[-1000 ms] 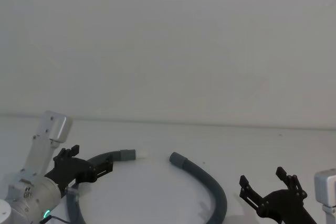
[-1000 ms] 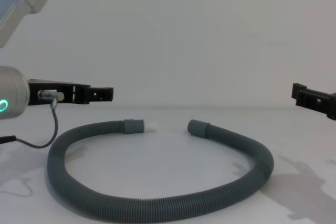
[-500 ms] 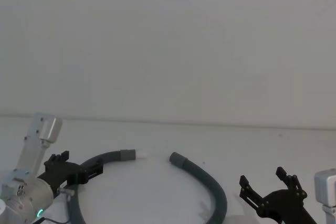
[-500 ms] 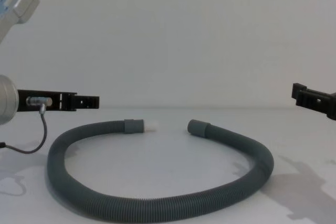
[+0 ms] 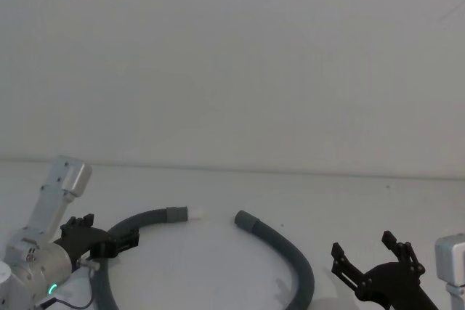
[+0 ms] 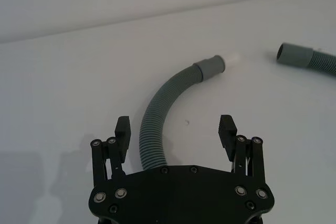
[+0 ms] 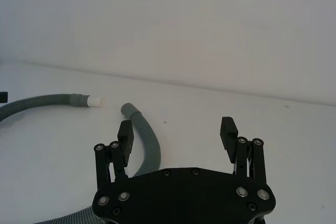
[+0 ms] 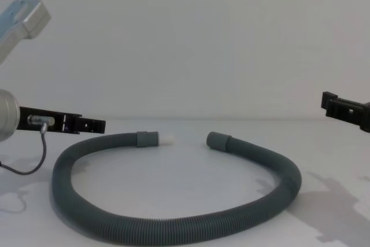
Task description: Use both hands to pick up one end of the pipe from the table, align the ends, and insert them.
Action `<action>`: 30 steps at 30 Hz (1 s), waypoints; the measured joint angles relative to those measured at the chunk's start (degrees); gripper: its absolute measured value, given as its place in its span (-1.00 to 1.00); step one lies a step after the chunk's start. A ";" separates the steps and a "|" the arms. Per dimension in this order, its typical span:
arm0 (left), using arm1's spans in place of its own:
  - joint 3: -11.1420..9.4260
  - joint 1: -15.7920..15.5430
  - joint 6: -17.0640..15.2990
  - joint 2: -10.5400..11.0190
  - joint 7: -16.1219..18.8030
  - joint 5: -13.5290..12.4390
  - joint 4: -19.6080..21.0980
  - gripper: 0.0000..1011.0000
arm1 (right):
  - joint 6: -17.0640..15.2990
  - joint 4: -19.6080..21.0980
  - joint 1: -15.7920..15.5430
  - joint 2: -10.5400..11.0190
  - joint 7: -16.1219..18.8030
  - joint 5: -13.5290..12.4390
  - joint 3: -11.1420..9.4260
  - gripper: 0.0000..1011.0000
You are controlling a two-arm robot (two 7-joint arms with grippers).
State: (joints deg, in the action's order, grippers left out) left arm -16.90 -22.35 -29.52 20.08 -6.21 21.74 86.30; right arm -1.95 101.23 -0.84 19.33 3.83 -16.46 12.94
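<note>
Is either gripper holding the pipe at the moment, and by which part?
Nothing is held: the left gripper and right gripper are open, the pipe lying on the table.

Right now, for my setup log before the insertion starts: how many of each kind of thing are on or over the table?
Corrugated hose: 1
End cuffs: 2, white-tipped cuff, plain cuff
Grippers: 2, left gripper, right gripper
Total: 5

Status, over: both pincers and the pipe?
Left pincer open, over pipe behind spigot cuff. Right pincer open, off right, empty. Pipe flat on table, hollow cuff a gap away. Left arm's cable dangles near pipe.
</note>
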 joint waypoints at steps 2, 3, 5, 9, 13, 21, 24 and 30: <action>-0.33 -0.60 -0.48 0.22 -0.46 -0.23 -0.55 0.98 | 0.00 0.00 0.00 0.00 0.00 0.00 0.00 0.99; -0.47 -0.90 -0.83 0.31 -0.78 -0.38 -0.82 0.98 | 0.00 0.00 0.00 0.00 0.00 0.00 0.00 0.99; -0.93 -1.89 -1.51 0.61 -1.42 -0.67 -1.83 0.98 | 0.00 0.00 0.00 0.00 0.00 0.00 0.00 0.99; -1.73 -3.54 -2.64 0.99 -2.73 -1.20 -3.85 0.98 | 0.00 0.00 0.00 0.00 0.00 0.00 0.00 0.99; -2.29 -4.77 -3.10 1.16 -3.85 -1.57 -5.53 0.98 | 0.00 0.00 0.00 0.00 0.00 0.00 0.00 0.99; -3.42 -7.08 -2.83 1.24 -6.05 -2.51 -9.27 0.98 | 0.00 0.00 0.00 0.00 0.00 0.00 0.00 0.99; -4.04 -8.05 -1.85 1.24 -6.88 -3.09 -10.78 0.98 | 0.00 0.00 0.00 0.00 0.00 0.00 0.00 0.99; -5.39 -10.20 0.81 1.12 -8.60 -4.57 -13.94 0.98 | 0.00 0.00 0.00 0.00 0.00 0.00 0.00 0.99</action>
State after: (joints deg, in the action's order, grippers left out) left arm -22.29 -32.55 -28.71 21.20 -14.81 17.17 72.36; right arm -1.95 101.23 -0.84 19.33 3.83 -16.46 12.94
